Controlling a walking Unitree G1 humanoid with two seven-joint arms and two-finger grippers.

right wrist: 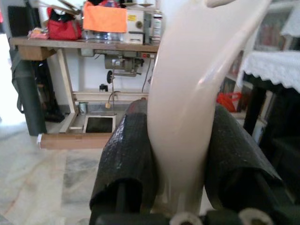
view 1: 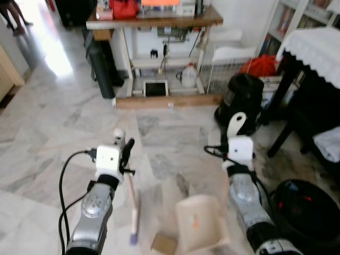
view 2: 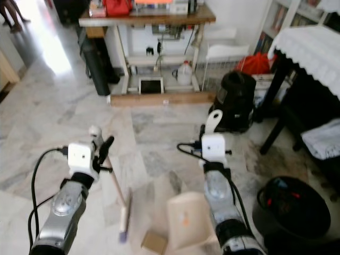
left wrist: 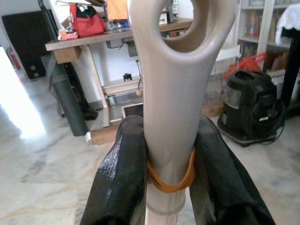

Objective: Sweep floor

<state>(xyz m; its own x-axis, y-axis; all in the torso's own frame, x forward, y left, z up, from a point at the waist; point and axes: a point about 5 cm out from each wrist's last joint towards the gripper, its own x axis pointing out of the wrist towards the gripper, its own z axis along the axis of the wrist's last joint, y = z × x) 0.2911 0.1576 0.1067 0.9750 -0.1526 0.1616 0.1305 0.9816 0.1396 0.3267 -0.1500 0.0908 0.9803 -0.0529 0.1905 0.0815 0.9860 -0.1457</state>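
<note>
The left end effector (left wrist: 166,183) is clenched on the broom (view 1: 133,204) handle, the right end effector (right wrist: 180,164) on the dustpan (view 1: 204,223) handle, with cardboard (view 1: 164,244) between them below

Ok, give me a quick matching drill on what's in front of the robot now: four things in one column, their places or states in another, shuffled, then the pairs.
Things:
1. broom
2. dustpan
3. cardboard scrap
4. vacuum cleaner

Places or states:
A. lying on the floor between broom head and dustpan
B. handle clamped in the left gripper
C. standing by the dark table at the robot's right
D. handle clamped in the right gripper, pan on the floor

Pairs: 1-B, 2-D, 3-A, 4-C
</note>
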